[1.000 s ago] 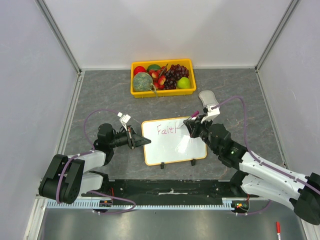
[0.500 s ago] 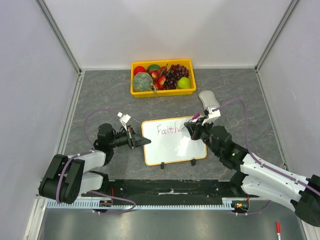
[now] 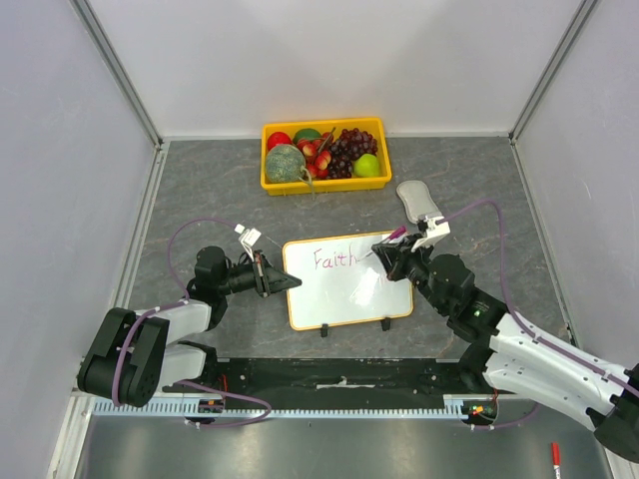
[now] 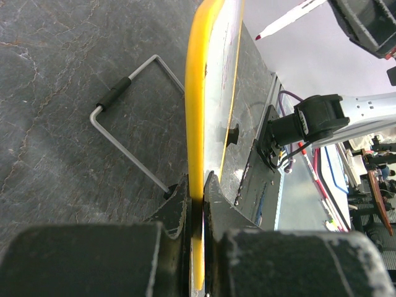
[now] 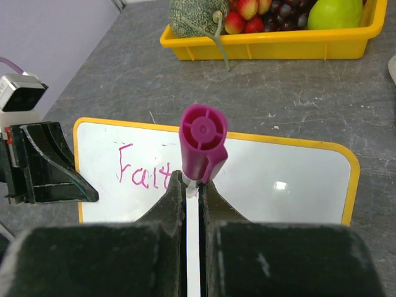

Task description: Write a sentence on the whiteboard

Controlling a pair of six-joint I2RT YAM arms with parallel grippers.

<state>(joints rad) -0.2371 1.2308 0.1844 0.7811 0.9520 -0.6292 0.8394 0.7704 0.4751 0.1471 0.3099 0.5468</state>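
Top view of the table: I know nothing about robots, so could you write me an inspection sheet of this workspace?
Surface: table, grey and marbled.
Job's things: whiteboard in front of the arms; sentence reads "Faith"; pink-capped marker, tip bare.
Clutter: yellow fruit tray at the back; pale grey oblong; red pen on the near ledge.
Grippers: left gripper shut on the whiteboard's edge; right gripper shut on the marker.
Cables: purple cables loop from both wrists, off the board.
Surroundings: plain white walls.

The single pink handwritten word "Faith" (image 3: 334, 259) at the top left of the yellow-rimmed whiteboard (image 3: 344, 299)
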